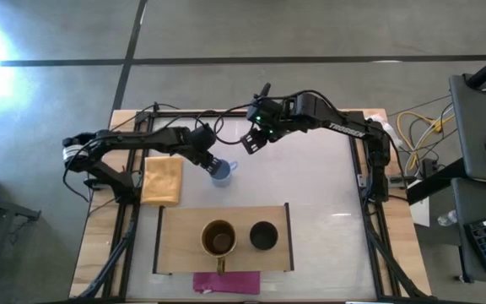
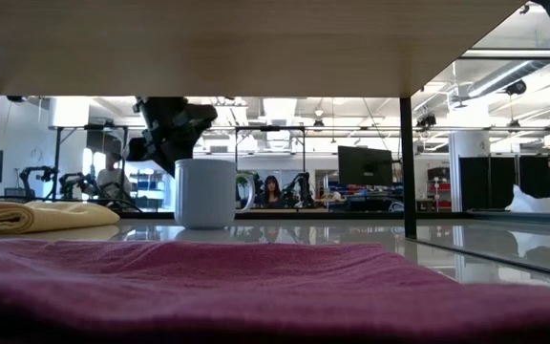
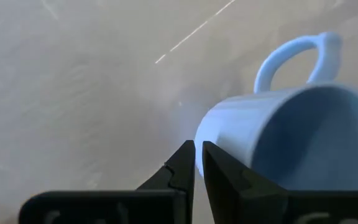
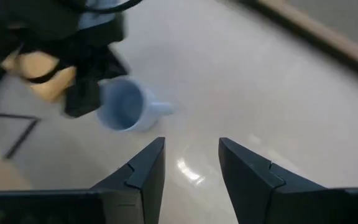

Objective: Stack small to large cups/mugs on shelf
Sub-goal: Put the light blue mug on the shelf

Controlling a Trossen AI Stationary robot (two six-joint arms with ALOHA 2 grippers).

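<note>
The pale blue mug stands upright on its base on the white table, beyond the shelf; it also shows in the low view. My left gripper is shut and sits close beside the mug, on the side away from its handle. My right gripper is open and empty above the table, far-right of the mug. The brown mug and the black cup stand side by side on the light-wood shelf. My left gripper has its shut fingers slanting down from above, right beside the blue mug's outer wall, opposite the handle. I cannot tell whether the outer side of one finger touches the wall. The mug stands upright on the table.
A folded yellow cloth lies left of the blue mug. A magenta strip lies at the shelf's near edge. The shelf's underside and dark legs frame the low view. There is bare white table to the right.
</note>
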